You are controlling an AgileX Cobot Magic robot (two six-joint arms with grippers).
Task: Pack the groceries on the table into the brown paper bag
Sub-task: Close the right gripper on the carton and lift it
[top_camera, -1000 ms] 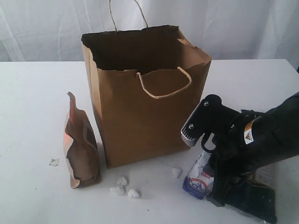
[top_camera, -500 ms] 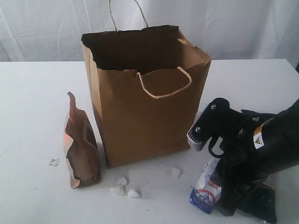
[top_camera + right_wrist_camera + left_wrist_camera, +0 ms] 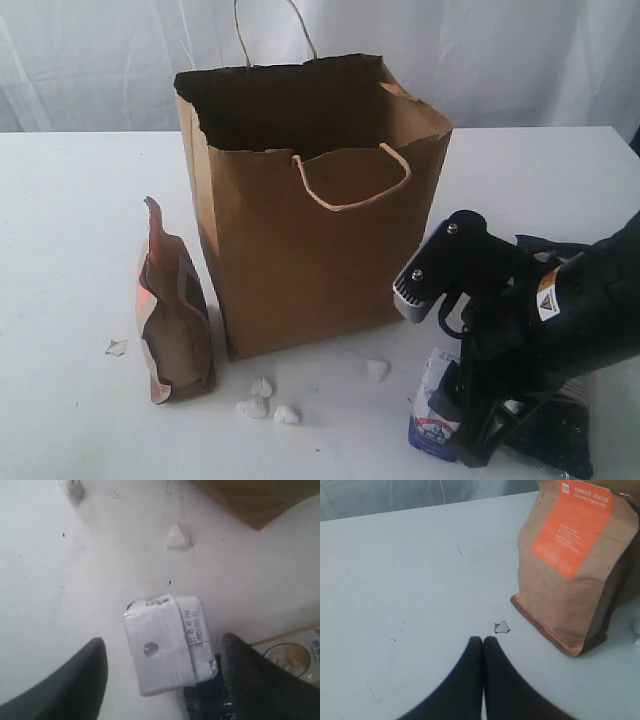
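The brown paper bag (image 3: 300, 230) stands open in the middle of the table (image 3: 80, 200). Left of it stands the brown pouch with an orange top (image 3: 172, 320), whose orange label (image 3: 570, 575) faces the left wrist view. My left gripper (image 3: 483, 639) is shut and empty, well above the table near the pouch. At the front right, my right gripper (image 3: 470, 440) hangs open over the small white-blue carton (image 3: 435, 410). The carton (image 3: 167, 645) stands between the spread jaws of that gripper (image 3: 164, 640), touching neither. A dark noodle packet (image 3: 555, 440) lies beside it.
White crumbs (image 3: 265, 400) lie in front of the bag, with one more (image 3: 178, 536) near the carton. A small paper scrap (image 3: 502, 627) sits just ahead of my left fingertips. White curtain hangs behind the table.
My right gripper carried the carton toward the front right, then opened and let it go. The carton now stands on the table. Left gripper unchanged.
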